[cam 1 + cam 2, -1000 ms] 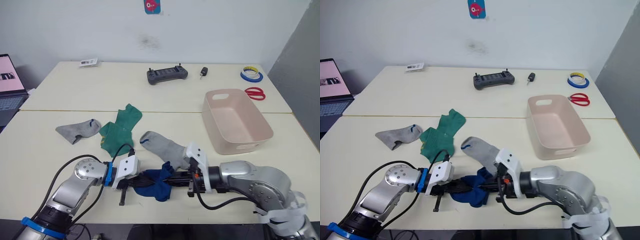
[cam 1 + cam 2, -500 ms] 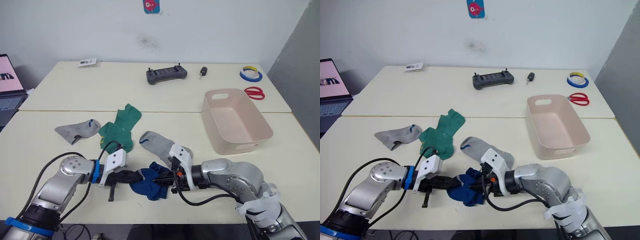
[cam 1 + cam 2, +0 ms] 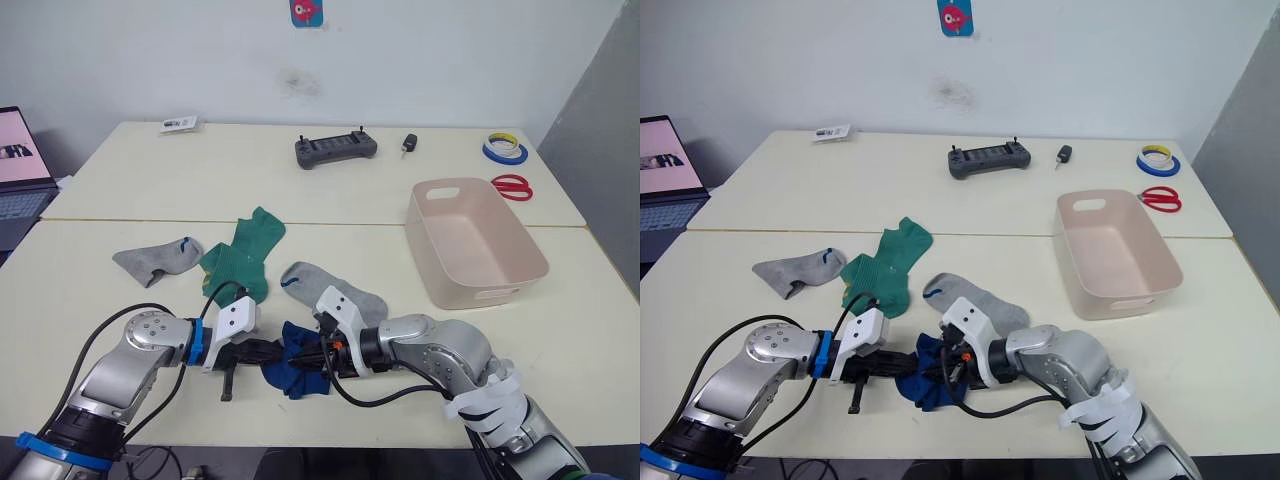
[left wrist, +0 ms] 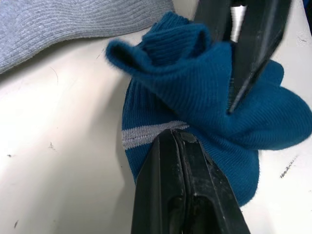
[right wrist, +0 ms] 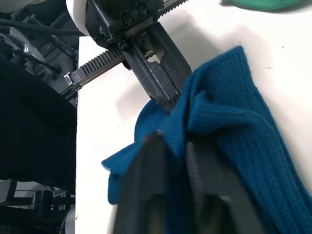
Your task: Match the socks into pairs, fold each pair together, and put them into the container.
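Two grippers, our left gripper and right gripper, both clamp the bunched dark blue socks between them near the desk's front edge; we read no writing.

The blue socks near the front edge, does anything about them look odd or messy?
Yes. The dark blue socks are bunched in a crumpled heap rather than a flat fold, pinched from both sides by the left claw and the right claw. One cuff sticks up loose. The pink container holds no socks yet.
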Tool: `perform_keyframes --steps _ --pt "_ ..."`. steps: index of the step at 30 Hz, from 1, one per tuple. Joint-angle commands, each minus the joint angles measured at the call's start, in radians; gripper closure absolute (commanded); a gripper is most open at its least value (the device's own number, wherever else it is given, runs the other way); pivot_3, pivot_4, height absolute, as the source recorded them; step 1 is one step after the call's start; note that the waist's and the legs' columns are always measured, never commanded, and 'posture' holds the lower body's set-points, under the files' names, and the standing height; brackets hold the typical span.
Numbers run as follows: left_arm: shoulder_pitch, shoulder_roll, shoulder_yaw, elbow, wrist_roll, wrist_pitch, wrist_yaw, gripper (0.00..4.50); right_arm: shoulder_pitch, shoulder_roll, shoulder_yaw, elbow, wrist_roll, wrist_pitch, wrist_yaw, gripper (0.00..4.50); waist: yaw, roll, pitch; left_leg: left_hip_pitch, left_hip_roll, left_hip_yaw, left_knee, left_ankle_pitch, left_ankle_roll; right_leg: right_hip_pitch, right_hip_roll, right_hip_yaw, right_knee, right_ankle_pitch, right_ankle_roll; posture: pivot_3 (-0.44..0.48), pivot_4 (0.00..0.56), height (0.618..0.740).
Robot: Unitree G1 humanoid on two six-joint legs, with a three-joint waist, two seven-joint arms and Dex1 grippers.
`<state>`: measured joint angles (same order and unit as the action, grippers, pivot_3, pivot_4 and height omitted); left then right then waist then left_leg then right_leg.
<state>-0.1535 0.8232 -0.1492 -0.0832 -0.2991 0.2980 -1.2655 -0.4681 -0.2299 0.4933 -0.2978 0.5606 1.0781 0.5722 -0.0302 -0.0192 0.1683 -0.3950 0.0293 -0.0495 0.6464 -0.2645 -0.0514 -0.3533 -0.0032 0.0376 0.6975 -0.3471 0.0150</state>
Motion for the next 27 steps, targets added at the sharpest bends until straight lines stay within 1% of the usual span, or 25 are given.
perform_keyframes --steps 1,2,3,4,6,8,10,13,14,15,16,17,18,20,24,27 --pt "0.002 0.002 -0.018 0.007 0.038 0.013 0.026 4.5 -0.024 -0.017 -0.05 -0.086 0.031 0.028 0.012 2.41 0.0 0.0 0.0 0.0 0.0 0.0 0.0 0.0 0.0 0.0 0.0 0.0 0.0 0.0 0.0 0.0 0.15 0.74" --pt "0.001 0.002 -0.016 0.009 0.037 0.013 0.027 4.5 -0.024 -0.04 -0.061 -0.121 0.044 0.043 0.019 2.1 0.0 0.0 0.0 0.0 0.0 0.0 0.0 0.0 0.0 0.0 0.0 0.0 0.0 0.0 0.0 0.0 0.15 0.74" --pt "0.0 0.001 -0.015 0.01 0.037 0.013 0.028 4.5 -0.025 -0.068 -0.063 -0.152 0.05 0.051 0.032 1.7 0.0 0.0 0.0 0.0 0.0 0.0 0.0 0.0 0.0 0.0 0.0 0.0 0.0 0.0 0.0 0.0 0.15 0.74" --pt "-0.001 0.001 -0.013 0.012 0.036 0.013 0.029 4.5 -0.021 -0.093 -0.07 -0.183 0.059 0.059 0.041 1.41 0.001 0.0 0.0 0.0 0.0 0.0 0.0 0.0 0.0 0.0 0.0 0.0 0.0 0.0 0.0 0.0 0.15 0.74" --pt "-0.002 0.0 -0.008 0.012 0.032 0.015 0.031 4.5 -0.011 -0.147 -0.088 -0.239 0.077 0.066 0.064 1.41 0.001 0.0 0.0 0.0 0.0 0.0 0.0 0.0 0.0 0.0 0.0 0.0 0.0 0.0 0.0 0.0 0.15 0.74" --pt "-0.001 0.0 0.0 0.011 0.025 0.017 0.032 4.5 -0.004 -0.206 -0.088 -0.279 0.065 0.033 0.086 1.41 0.0 0.0 0.0 0.0 0.0 0.0 0.0 0.0 0.0 0.0 0.0 0.0 0.0 0.0 0.0 0.0 0.15 0.74" --pt "0.005 0.002 0.022 0.004 0.004 0.023 0.029 4.5 0.006 -0.257 -0.068 -0.29 -0.001 -0.045 0.086 1.41 0.0 0.0 0.0 0.0 0.0 0.0 0.0 0.0 0.0 0.0 0.0 0.0 0.0 0.0 0.0 0.0 0.15 0.74" --pt "0.019 0.016 0.075 -0.015 -0.05 0.05 0.023 4.5 0.025 -0.279 -0.051 -0.275 -0.069 -0.131 0.074 2.01 -0.002 0.0 0.001 -0.001 0.0 0.0 0.0 0.0 0.0 0.0 0.0 0.0 0.0 0.0 0.0 0.0 0.15 0.74" --pt "0.026 0.03 0.103 -0.025 -0.073 0.07 0.017 4.5 0.031 -0.28 -0.043 -0.27 -0.084 -0.156 0.079 2.33 -0.002 0.0 0.001 -0.001 0.0 0.0 0.0 0.0 0.0 -0.001 0.0 0.0 0.0 0.0 0.0 0.0 0.15 0.74" --pt "0.032 0.047 0.13 -0.031 -0.089 0.082 0.013 4.5 0.036 -0.283 -0.033 -0.266 -0.101 -0.179 0.085 2.75 -0.004 0.0 0.001 -0.001 0.001 0.0 0.0 0.0 0.0 -0.001 0.0 0.0 0.0 0.0 0.0 0.0 0.15 0.74" --pt "0.037 0.065 0.156 -0.031 -0.099 0.087 0.007 4.5 0.041 -0.286 -0.022 -0.261 -0.118 -0.201 0.091 3.03 -0.007 0.0 0.001 -0.001 0.001 0.0 0.0 0.0 0.0 -0.001 0.001 0.0 0.0 0.0 0.0 0.0 0.15 0.74" --pt "0.035 0.09 0.201 -0.026 -0.123 0.111 0.001 4.5 0.048 -0.288 -0.012 -0.257 -0.137 -0.232 0.097 3.46 -0.008 -0.001 0.001 -0.001 0.002 0.0 -0.001 0.0 0.0 -0.002 0.001 0.0 0.0 0.0 0.0 0.0 0.15 0.74" --pt "0.032 0.113 0.234 -0.02 -0.142 0.126 -0.008 4.5 0.054 -0.286 -0.005 -0.252 -0.152 -0.261 0.104 3.8 -0.008 -0.001 0.001 -0.002 0.002 -0.001 -0.001 0.0 0.0 -0.003 0.002 0.0 0.0 0.0 0.0 0.0 0.15 0.74" --pt "0.026 0.148 0.271 -0.024 -0.173 0.149 -0.029 4.5 0.063 -0.285 0.006 -0.243 -0.179 -0.309 0.114 4.44 -0.008 -0.001 0.002 -0.003 0.002 -0.001 -0.001 0.0 0.0 -0.005 0.002 -0.001 0.0 0.0 0.0 0.0 0.15 0.74" --pt "-0.007 0.188 0.286 -0.11 -0.246 0.219 -0.067 4.5 0.077 -0.281 0.027 -0.214 -0.226 -0.381 0.136 4.44 -0.004 0.0 0.002 -0.004 0.001 0.0 0.0 0.0 0.0 -0.004 0.0 0.0 0.0 0.0 0.0 0.0 0.15 0.74" --pt "-0.046 0.166 0.24 -0.199 -0.276 0.249 -0.065 4.5 0.079 -0.26 0.05 -0.18 -0.255 -0.408 0.144 4.44 0.0 -0.001 0.002 -0.004 0.0 0.0 0.0 0.0 0.0 -0.003 0.0 0.0 -0.001 0.0 0.0 0.0 0.15 0.74"
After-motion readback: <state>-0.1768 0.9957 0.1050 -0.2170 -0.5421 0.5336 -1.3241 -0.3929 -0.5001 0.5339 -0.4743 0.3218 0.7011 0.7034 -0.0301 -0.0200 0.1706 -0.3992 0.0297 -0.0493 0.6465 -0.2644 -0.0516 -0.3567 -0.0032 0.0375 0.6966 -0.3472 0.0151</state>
